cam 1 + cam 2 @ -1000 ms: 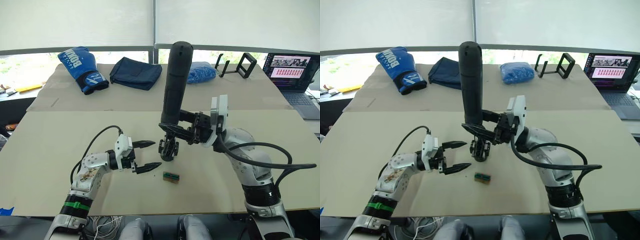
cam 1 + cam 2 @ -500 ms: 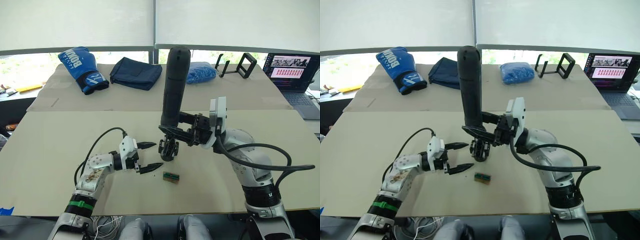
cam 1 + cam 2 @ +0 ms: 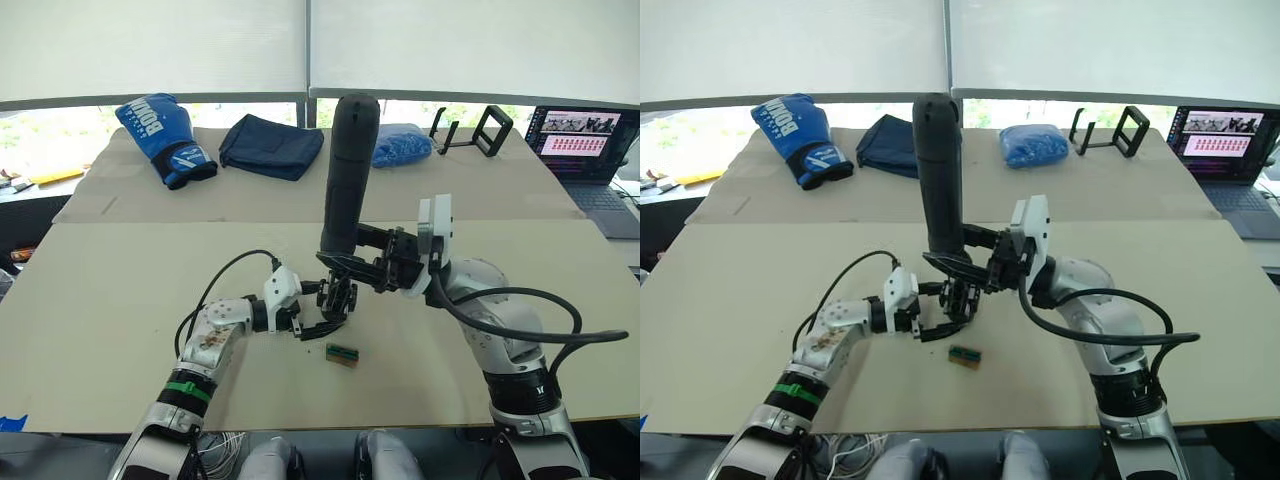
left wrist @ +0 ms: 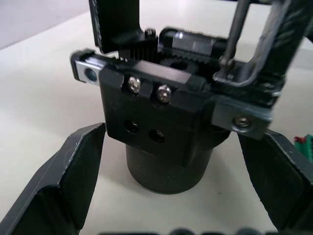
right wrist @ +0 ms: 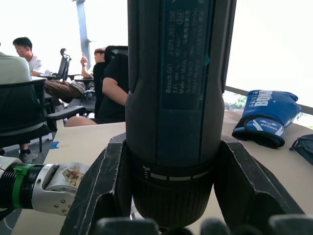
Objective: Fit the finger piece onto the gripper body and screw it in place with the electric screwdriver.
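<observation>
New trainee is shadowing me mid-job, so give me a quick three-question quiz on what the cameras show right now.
1. True or false: the right gripper holds the electric screwdriver upright.
2. The left gripper's fingers are: A) shut on the gripper body; B) open, either side of it; C) far from it.
3. Which small object lies on the table just in front of the gripper body?

Key: 1 true; 2 B; 3 the green-and-brown block.

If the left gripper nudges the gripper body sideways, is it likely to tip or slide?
The gripper body stands on a narrow round base with bulkier linkages above, so it looks top-heavy and may tip. The left gripper, open around it, could steady it. Rigid parts; it shouldn't flex.
</observation>
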Robot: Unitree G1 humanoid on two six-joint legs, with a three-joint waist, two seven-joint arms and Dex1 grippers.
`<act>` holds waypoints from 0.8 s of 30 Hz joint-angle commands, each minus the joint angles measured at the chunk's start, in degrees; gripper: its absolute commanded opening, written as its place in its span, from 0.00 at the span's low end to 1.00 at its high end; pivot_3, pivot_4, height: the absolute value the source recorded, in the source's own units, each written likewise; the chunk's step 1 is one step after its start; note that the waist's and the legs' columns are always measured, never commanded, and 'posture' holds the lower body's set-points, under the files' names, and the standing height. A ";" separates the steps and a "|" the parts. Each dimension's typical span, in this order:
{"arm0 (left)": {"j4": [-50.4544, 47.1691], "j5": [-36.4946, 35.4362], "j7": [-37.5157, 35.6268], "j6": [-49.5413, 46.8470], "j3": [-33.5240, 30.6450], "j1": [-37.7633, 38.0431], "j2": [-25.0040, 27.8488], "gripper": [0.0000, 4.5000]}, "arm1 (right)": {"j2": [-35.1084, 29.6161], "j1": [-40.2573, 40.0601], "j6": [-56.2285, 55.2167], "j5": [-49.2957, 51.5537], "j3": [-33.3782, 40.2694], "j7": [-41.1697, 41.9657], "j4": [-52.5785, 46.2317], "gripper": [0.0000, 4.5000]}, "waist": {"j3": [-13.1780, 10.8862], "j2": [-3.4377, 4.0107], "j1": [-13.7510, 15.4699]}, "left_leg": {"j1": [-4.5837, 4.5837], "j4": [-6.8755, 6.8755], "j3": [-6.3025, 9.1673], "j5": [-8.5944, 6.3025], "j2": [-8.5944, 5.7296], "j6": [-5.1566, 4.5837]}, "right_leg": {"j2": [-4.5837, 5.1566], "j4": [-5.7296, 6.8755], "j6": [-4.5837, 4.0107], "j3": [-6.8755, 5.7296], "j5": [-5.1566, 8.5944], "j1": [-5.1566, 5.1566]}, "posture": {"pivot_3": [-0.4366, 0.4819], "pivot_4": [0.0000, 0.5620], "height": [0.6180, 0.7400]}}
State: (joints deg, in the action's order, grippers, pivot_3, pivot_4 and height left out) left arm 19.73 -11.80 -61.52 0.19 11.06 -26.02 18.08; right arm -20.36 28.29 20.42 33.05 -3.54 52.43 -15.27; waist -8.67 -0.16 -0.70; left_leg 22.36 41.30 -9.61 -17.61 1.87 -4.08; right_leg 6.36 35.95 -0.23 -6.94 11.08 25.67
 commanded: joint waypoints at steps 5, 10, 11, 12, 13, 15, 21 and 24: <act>-0.02 0.76 0.81 0.20 0.05 -1.53 -0.78 1.00 | 0.03 -0.10 -2.00 0.06 0.51 -0.08 -2.25 0.43 | 0.00 0.00 0.01 | 0.00 0.01 0.00 0.00 0.00 0.00 | 0.01 0.00 0.00 0.00 0.00 0.00 | 0.48 0.27 1.00; -0.70 0.81 1.28 -0.61 0.34 -1.45 -1.22 1.00 | 0.09 -0.28 -2.13 -0.12 0.27 -0.18 -2.24 0.43 | 0.00 0.00 0.03 | 0.00 0.02 0.01 0.01 0.00 0.00 | 0.02 0.00 0.00 0.00 0.00 -0.01 | 0.48 0.27 1.00; -0.82 0.83 1.32 -0.72 0.38 -1.42 -1.28 1.00 | 0.10 -0.29 -2.16 -0.14 0.23 -0.19 -2.23 0.43 | 0.00 0.00 0.02 | 0.00 0.02 0.01 0.00 0.00 0.00 | 0.02 0.00 0.00 0.00 0.00 0.00 | 0.48 0.27 1.00; -0.80 0.85 1.36 -0.82 0.41 -1.48 -1.33 1.00 | 0.13 -0.21 -2.18 -0.17 0.19 -0.20 -2.11 0.43 | 0.00 0.00 0.02 | 0.00 0.01 0.02 0.01 0.00 0.00 | 0.02 0.01 0.00 0.00 0.00 0.00 | 0.48 0.27 1.00; -0.80 0.85 1.30 -0.99 0.49 -1.52 -1.37 1.00 | 0.13 -0.17 -2.20 -0.20 0.15 -0.19 -2.04 0.43 | 0.00 0.00 0.02 | 0.00 0.01 0.02 0.01 0.00 0.00 | 0.02 0.01 0.00 0.00 0.00 0.00 | 0.48 0.27 1.00; -0.83 0.85 1.25 -1.22 0.59 -1.56 -1.47 1.00 | 0.12 -0.14 -2.18 -0.24 0.11 -0.20 -1.99 0.43 | 0.00 0.00 0.02 | 0.00 0.02 0.01 0.01 0.00 0.00 | 0.02 0.01 0.00 0.00 0.00 -0.01 | 0.48 0.27 1.00; 0.22 1.88 1.29 -0.53 1.05 -1.96 -1.62 1.00 | -0.05 -0.17 -2.13 -0.43 0.00 -0.16 -1.86 0.43 | 0.00 0.00 0.03 | 0.00 0.01 0.02 0.01 0.00 0.00 | 0.02 0.01 0.00 0.00 0.00 -0.01 | 0.48 0.27 1.00; 0.78 2.06 1.71 0.14 0.79 -2.20 -2.09 1.00 | -0.16 -0.30 -2.04 -0.45 -0.06 -0.14 -2.01 0.43 | 0.00 0.00 0.02 | 0.00 0.01 0.01 0.01 0.00 -0.01 | 0.02 0.01 0.00 0.00 0.00 -0.01 | 0.48 0.27 1.00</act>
State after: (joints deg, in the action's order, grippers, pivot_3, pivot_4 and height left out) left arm 20.88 -9.66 -60.08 -1.12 11.80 -27.08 16.40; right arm -20.34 28.14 19.70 32.68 -3.82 52.30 -15.28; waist -8.67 -0.17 -0.68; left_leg 22.36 41.32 -9.59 -17.60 1.87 -4.08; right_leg 6.38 35.96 -0.23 -6.94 11.08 25.66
